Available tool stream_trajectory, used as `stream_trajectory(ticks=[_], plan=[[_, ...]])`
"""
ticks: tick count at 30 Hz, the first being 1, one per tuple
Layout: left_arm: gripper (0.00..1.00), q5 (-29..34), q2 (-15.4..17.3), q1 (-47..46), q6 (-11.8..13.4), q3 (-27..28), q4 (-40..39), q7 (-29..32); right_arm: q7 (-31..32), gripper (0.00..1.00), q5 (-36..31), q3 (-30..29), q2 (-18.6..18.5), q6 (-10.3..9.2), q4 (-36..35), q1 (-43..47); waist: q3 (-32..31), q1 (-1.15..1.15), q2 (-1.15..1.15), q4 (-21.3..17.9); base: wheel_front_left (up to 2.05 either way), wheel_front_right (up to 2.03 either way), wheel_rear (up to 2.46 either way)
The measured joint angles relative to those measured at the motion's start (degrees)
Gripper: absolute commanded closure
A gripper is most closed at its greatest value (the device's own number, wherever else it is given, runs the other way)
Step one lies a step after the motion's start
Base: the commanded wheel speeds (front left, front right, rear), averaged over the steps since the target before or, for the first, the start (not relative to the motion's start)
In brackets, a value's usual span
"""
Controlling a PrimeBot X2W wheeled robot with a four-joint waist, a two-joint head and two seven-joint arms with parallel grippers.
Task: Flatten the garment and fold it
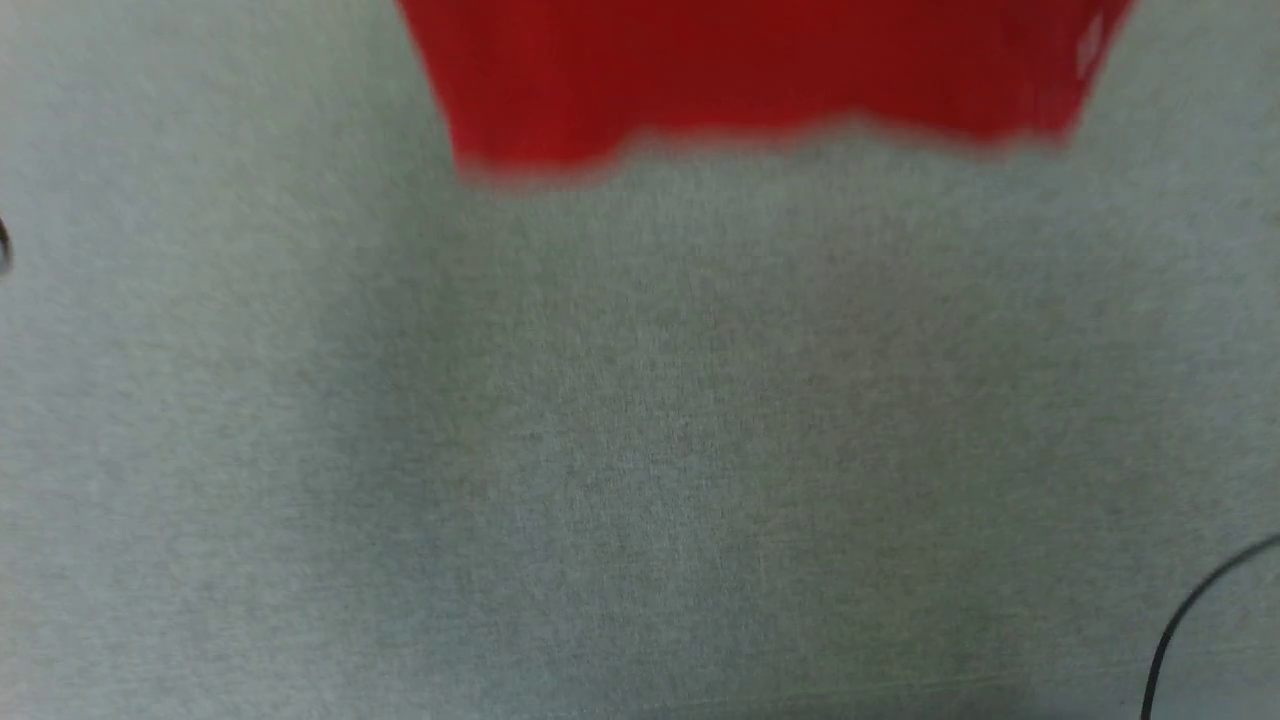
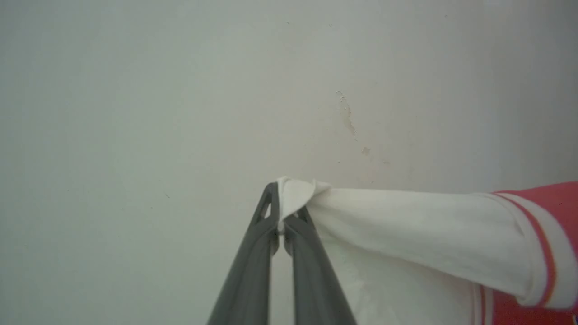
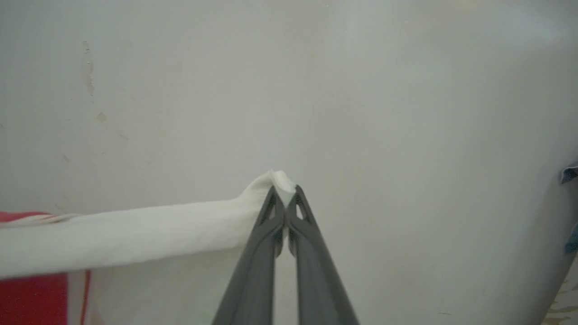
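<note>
Dark grey fingers of the left gripper (image 2: 285,202) pressed together, pinching a peak of white cloth at the end of one sleeve (image 2: 406,225) of the garment (image 2: 555,201). From that pinch, sleeve stretched taut toward the right of the left wrist view, ending in white-and-red striped trim against the red body. Behind it, pale wall (image 2: 180,90) with a small scuff mark (image 2: 347,113).

Same on the other arm: right gripper (image 3: 283,192) closed tight on a tuft of the other sleeve (image 3: 135,230), white cloth running off to the left of the right wrist view, red patch at the lower left corner. Beyond, something blue (image 3: 570,174) at the far right edge, too small to tell.

From the head camera: grey felt-like surface (image 1: 640,450) nearest, thin black cable (image 1: 1190,610) curving at the lower right corner. Farther up, blurred red body of the garment across the top edge, lower hem wavy; touching the grey surface or not, impossible to tell.
</note>
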Motion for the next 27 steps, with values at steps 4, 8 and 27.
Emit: stream_trajectory(ticks=[4,8,27], plan=[[1.00,1.12,-1.29,-9.76,-0.08,-0.71,7.24,-2.83,-3.44,1.00,-1.90,0.02,2.18,0.26,7.80,-8.96,5.05,0.00,0.00,-0.16,0.00,0.00,0.00],[1.00,2.07,-2.74,-17.95,-0.05,-0.51,13.08,-7.45,-7.81,1.00,-4.31,-0.32,4.17,0.34,14.36,-17.00,10.04,-0.01,0.00,-0.25,0.00,0.00,0.00],[1.00,2.30,-6.45,-6.33,-3.10,-3.70,28.81,-19.40,-18.66,1.00,0.19,9.98,7.68,0.36,29.88,-5.33,18.07,-0.02,0.00,2.35,0.00,0.00,0.00]])
